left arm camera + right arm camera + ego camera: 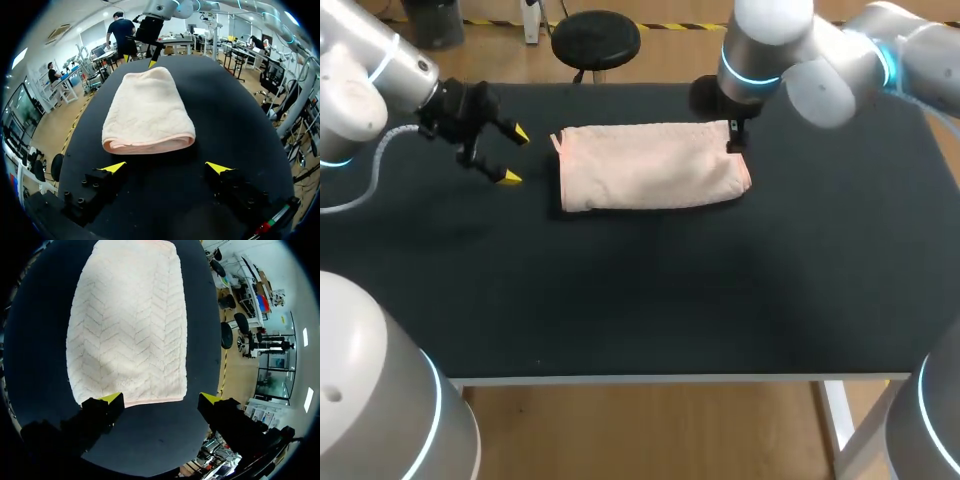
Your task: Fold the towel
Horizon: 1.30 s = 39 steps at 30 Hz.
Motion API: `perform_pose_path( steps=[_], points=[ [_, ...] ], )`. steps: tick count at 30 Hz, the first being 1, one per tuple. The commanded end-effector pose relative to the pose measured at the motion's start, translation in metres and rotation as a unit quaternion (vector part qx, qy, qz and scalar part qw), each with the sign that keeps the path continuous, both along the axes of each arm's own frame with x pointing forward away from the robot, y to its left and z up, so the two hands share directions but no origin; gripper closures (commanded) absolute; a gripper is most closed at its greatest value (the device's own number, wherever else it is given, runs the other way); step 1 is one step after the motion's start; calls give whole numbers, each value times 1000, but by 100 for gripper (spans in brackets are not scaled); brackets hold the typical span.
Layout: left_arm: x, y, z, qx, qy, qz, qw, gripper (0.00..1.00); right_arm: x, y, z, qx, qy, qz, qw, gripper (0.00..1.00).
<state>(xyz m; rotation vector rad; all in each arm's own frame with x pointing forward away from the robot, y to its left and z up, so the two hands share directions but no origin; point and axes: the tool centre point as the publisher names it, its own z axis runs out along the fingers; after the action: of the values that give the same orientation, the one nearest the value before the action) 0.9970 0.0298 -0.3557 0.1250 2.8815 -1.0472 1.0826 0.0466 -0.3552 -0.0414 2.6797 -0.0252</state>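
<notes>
A pale pink towel point(650, 165) lies folded into a thick rectangle on the far middle of the black table point(640, 300). My left gripper point(515, 155) hovers open just off the towel's left end. In the left wrist view the rounded folded edge of the towel point(147, 112) lies a little ahead of the open left gripper point(165, 167), not touching it. My right gripper point(735, 135) hangs over the towel's right end. In the right wrist view the right gripper point(161, 399) is open above that short edge of the towel point(130, 320), holding nothing.
The table's front edge point(670, 378) runs along the near side, with dark bare tabletop between it and the towel. My right arm's gripper point(150, 30) shows beyond the towel's far end in the left wrist view.
</notes>
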Motion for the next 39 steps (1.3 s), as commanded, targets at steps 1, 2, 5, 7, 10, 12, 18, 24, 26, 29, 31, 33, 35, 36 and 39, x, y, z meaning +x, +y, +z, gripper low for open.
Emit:
perform_pose_path(
  steps=[1, 2, 5, 7, 10, 12, 18, 24, 26, 29, 31, 33, 35, 36, 39],
  points=[
    [3, 0, 0, 2, 2, -2, 1000, 0, -4, 0, 6, -6, 0, -4, 1000, 0],
    [3, 0, 0, 2, 2, -2, 1000, 0, -4, 0, 6, -6, 0, -4, 1000, 0],
    [3, 0, 0, 2, 2, -2, 1000, 0, -4, 0, 6, -6, 0, -4, 1000, 0],
    [3, 0, 0, 2, 2, -2, 1000, 0, -4, 0, 6, -6, 0, -4, 1000, 0],
    [3, 0, 0, 2, 2, -2, 1000, 0, -4, 0, 6, -6, 0, -4, 1000, 0],
    [3, 0, 0, 2, 2, -2, 1000, 0, -4, 0, 6, -6, 0, -4, 1000, 0],
    [3, 0, 0, 2, 2, -2, 1000, 0, -4, 0, 6, -6, 0, -4, 1000, 0],
    [3, 0, 0, 2, 2, -2, 1000, 0, 3, -16, 8, 179, 4, -51, 982, 0],
    [3, 0, 0, 2, 2, -2, 1000, 0, 2, -18, 12, 224, 10, -69, 972, 0],
    [3, 0, 0, 2, 2, -2, 1000, 0, -4, -20, 18, 284, 33, -99, 953, 0],
    [3, 0, 0, 2, 2, -2, 1000, 0, -6, -22, 20, 330, 44, -128, 934, 0],
    [3, 0, 0, 2, 2, -2, 1000, 0, -9, -23, 23, 368, 57, -157, 915, 0],
    [3, 0, 0, 2, 2, -2, 1000, 0, -10, -25, 27, 413, 82, -191, 887, 0],
    [3, 0, 0, 2, 2, -2, 1000, 0, -11, -26, 28, 427, 86, -209, 875, 0],
    [3, 0, 0, 2, 2, -2, 1000, 0, -13, -31, 32, 468, 115, -257, 838, 0]
  ],
)
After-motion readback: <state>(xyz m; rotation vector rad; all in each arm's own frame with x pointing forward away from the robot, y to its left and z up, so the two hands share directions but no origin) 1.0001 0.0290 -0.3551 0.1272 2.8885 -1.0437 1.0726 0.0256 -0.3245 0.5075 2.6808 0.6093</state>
